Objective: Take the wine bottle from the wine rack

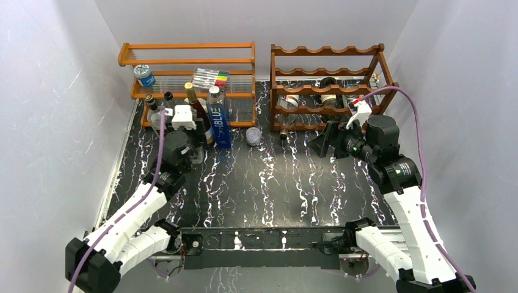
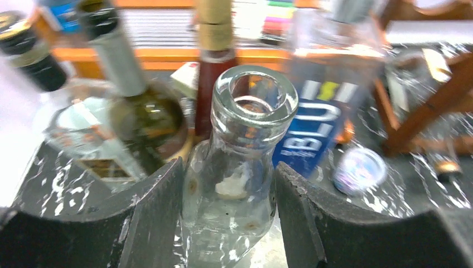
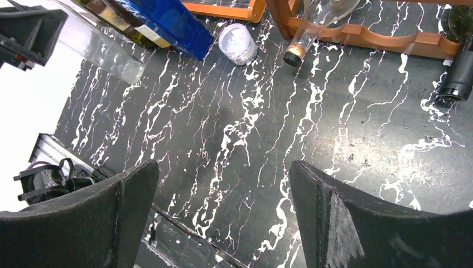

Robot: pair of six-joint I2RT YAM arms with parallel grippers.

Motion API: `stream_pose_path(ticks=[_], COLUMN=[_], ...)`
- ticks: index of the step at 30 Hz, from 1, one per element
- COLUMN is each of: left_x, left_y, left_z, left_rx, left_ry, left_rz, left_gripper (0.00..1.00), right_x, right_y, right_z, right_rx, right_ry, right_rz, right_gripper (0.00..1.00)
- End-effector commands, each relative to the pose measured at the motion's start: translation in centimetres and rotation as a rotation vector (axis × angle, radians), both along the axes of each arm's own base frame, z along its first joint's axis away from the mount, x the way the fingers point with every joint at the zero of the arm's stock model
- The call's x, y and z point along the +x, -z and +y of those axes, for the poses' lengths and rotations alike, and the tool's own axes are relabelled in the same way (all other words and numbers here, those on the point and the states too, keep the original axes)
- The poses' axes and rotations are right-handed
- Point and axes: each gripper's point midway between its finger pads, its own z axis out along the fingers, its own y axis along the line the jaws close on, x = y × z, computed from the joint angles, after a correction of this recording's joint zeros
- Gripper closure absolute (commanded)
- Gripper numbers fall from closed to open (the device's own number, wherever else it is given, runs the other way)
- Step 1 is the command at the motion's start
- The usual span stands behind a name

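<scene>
Between the fingers of the left pincer [image 2: 226, 167] stands a clear glass bottle [image 2: 254, 106]. The jaws are partly closed against its shoulder and have it in their grip. Whether its base rests on the worktop [image 3: 234, 123] I cannot tell. Just beyond this pincer crowd other upright bottles and a clear one with a blue label [image 2: 312, 128], with the orange shelf [image 1: 186, 46] behind them. The wine rack [image 1: 330, 50] sits well off to its right.

The right pincer [image 3: 223, 164] hangs over bare worktop, jaws spread wide and holding nothing. Ahead of it, a capped clear bottle [image 3: 304, 30] pokes its neck out of the rack's lowest rail. Farther to its right lies a dark bottle [image 3: 458, 78].

By my reading, the gripped bottle is already off the rack and the step in hand is setting it down. Next it needs lowering until it stands steady, then the jaws need opening without knocking its close neighbours. If another bottle is wanted, the right pincer must advance onto a neck.
</scene>
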Motion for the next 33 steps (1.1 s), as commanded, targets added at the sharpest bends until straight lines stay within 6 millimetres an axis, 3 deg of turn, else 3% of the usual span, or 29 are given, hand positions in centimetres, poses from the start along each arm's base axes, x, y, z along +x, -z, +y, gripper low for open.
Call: stream_pose_path(ticks=[1, 4, 8, 14, 24, 25, 29, 33], left_x=[0.8, 1.4, 2.2, 2.7, 2.3, 2.1, 1.4, 1.1], left_y=[-2.7, -2.3, -1.2, 0.6, 3.1, 3.1, 3.2, 2.9], left_z=[5.4, 8.0, 9.9, 10.3, 10.5, 10.8, 11.2, 11.6], left_rx=[-0.116, -0.157, -0.207, -0.223, -0.102, -0.104, -0.124, -0.132], left_ry=[-0.187, -0.261, -0.305, -0.285, -0.262, -0.276, -0.3, -0.325], left_rz=[-0.109, -0.114, -0.103, -0.104, -0.074, -0.077, -0.082, -0.08], left_gripper=[1.0, 1.0, 1.0, 1.0, 0.99, 0.91, 0.38, 0.09], right_x=[0.2, 0.3, 0.4, 0.4, 0.6, 0.5, 0.3, 0.2], right_y=[-1.0, -0.8, -0.7, -0.5, 0.0, 0.0, 0.0, -0.2], right_z=[0.2, 0.2, 0.1, -0.1, 0.2, 0.2, 0.1, 0.1], right_rx=[0.019, 0.017, 0.007, -0.007, 0.003, 0.003, 0.004, 0.005], right_ry=[-0.005, -0.006, -0.006, 0.004, -0.005, -0.006, -0.004, -0.005], right_rz=[-0.053, -0.05, -0.048, -0.049, -0.038, -0.037, -0.042, -0.046], right_gripper=[0.02, 0.02, 0.02, 0.02, 0.02, 0.02, 0.02, 0.02])
